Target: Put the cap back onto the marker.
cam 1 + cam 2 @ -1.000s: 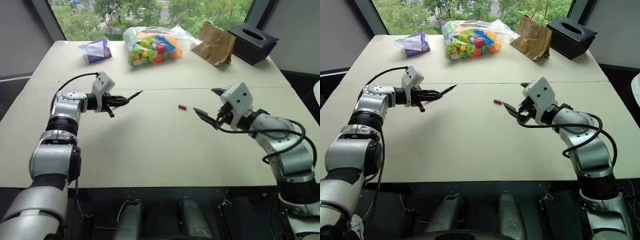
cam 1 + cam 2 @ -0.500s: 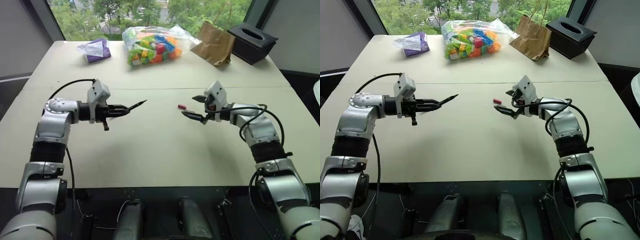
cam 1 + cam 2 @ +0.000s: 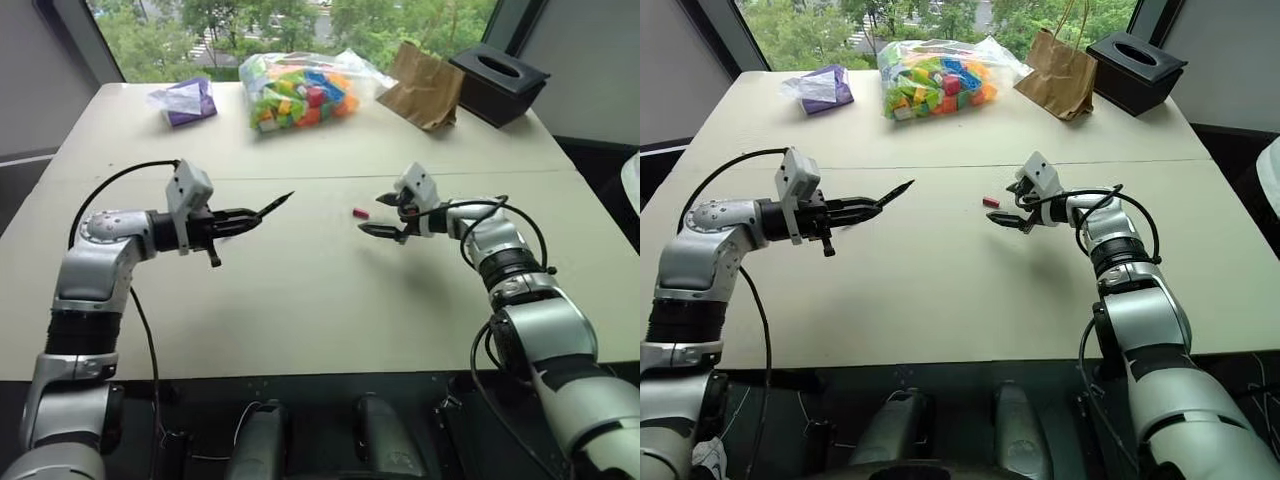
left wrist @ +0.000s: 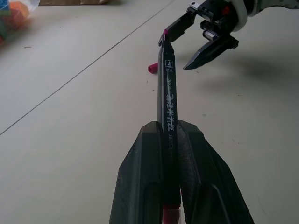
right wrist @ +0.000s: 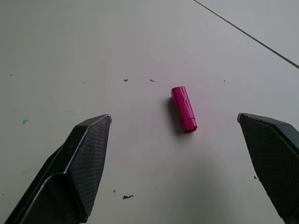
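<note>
Holding the slim black marker point(image 4: 167, 88) clamped in your left fingers point(image 4: 142, 186), tip outward, leaves it ready for capping; your right fingers point(image 5: 91, 154) stand spread around the tiny red plastic cap point(image 5: 183, 108) lying on the pale counter point(image 3: 300, 290).

Lighting: bright, even daylight from the window point(image 3: 300, 15) behind the far edge of the surface point(image 3: 320, 300). The pale top is evenly lit, without harsh glare.

Shadows: soft and short. A diffuse dark patch lies on the surface under the right end effector point(image 4: 201, 39) in the left wrist view; the cap point(image 5: 183, 108) casts a faint, narrow shadow along one side.

Glare: mild sheen on the clear bag of toy blocks point(image 3: 300, 88).

Focus: head views sharp at centre, slightly soft toward the far edge. In the left wrist view the printing on the marker point(image 4: 167, 88) is legible; the near fingers point(image 4: 140, 186) are softer.
</note>
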Robot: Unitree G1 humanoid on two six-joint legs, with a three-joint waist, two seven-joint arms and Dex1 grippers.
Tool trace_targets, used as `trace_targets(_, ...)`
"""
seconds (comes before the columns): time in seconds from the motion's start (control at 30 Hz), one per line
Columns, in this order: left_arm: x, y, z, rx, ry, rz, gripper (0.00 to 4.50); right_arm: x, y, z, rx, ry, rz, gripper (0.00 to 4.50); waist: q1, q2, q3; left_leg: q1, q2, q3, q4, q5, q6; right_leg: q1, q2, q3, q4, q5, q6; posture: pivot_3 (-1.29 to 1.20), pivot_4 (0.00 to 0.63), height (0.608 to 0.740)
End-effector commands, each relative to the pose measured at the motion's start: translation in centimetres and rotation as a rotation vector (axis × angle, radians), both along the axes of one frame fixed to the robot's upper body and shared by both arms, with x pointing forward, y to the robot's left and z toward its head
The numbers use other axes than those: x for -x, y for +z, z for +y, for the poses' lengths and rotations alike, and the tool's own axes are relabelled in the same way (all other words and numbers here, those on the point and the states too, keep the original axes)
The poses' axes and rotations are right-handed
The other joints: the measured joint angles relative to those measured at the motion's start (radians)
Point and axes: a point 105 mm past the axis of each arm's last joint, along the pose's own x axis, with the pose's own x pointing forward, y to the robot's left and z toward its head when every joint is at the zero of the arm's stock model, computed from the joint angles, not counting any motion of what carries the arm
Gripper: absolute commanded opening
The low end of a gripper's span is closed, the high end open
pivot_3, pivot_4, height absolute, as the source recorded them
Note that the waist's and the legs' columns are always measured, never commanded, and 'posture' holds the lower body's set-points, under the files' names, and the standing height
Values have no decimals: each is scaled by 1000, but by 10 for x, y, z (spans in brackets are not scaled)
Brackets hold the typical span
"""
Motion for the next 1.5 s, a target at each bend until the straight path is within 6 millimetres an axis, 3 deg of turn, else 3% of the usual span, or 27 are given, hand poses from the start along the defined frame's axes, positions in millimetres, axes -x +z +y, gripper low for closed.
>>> trace_targets(0.03,6,14,2,3,3,-49,109,-6,11,4,-11,-8,-38,4500,-1,0,0,0,0,0,0,0,0,0,0,0,0,0,0,0,150,740)
trace_targets(0.57,13,13,3,2,19,-58,109,-12,17,29,-36,6,-77,4500,-1,0,0,1,0,-1,-1,0,-1,0,0,1,0,0,0,0,150,740)
trace_targets(1.27,16,14,7,-9,56,-82,109,-13,-3,30,7,-52,-38,4500,-2,0,0,1,0,-1,-1,1,-1,0,0,1,0,0,0,0,150,740)
trace_targets(1.37,16,14,9,-10,64,-86,33,-13,-5,30,12,-53,-33,3204,-2,0,0,1,0,-1,-1,1,-1,0,0,1,0,0,0,0,150,740)
trace_targets(1.5,16,15,10,-11,71,-91,33,-13,-7,31,18,-54,-28,1108,-1,0,0,1,0,-1,-1,1,-1,0,0,1,0,0,0,0,150,740)
